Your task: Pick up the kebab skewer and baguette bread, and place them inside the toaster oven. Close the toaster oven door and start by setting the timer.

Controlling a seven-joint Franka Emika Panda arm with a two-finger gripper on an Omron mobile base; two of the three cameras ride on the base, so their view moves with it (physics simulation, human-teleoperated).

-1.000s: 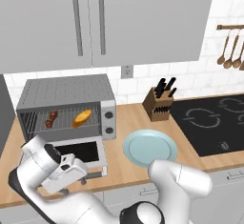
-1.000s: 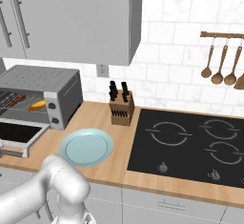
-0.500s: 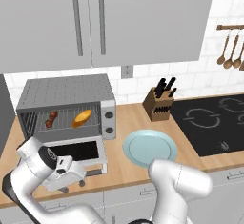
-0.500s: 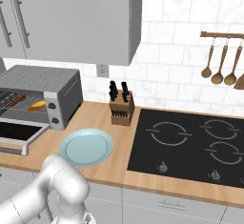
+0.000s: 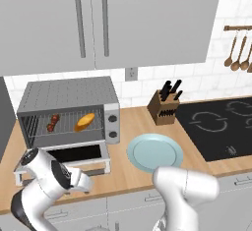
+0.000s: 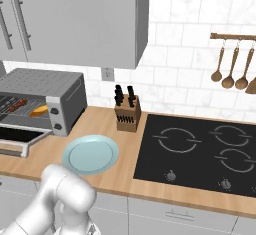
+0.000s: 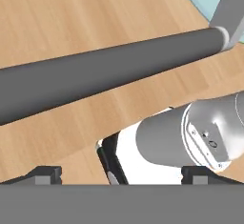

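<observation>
- Now the step in hand is judged to be the closing of the toaster oven door [image 5: 74,156], since the kebab skewer [image 5: 53,123] and the baguette bread [image 5: 84,121] are already seen lying side by side on the wire rack inside the toaster oven [image 5: 69,109], the skewer to the left, the bread to the right.
- The door is seen dropped open and lying flat toward the near edge of the desk [image 5: 133,176], with its bar handle [image 7: 109,73] along the near side.
- The claw [image 7: 119,176] is held wide, nothing being gripped; in the hand view the dark tips sit low and the handle crosses above them, apart from them.
- For a clean lift, the handle is best caught from below near its middle and swung up and back in an arc about the hinge, so that the door is not twisted and the oven is not shoved along the desk.
- The pale blue plate [image 5: 155,152], just right of the door, is best left untouched.
- The handle is read as a smooth, dark grey round bar ending in a lighter bracket; slipping is a risk on so slick a surface.
- The oven body is ridged silver metal; the desk is warm matt wood grain; the bread is a rounded golden stub; the skewer carries small dark red-brown chunks.
</observation>
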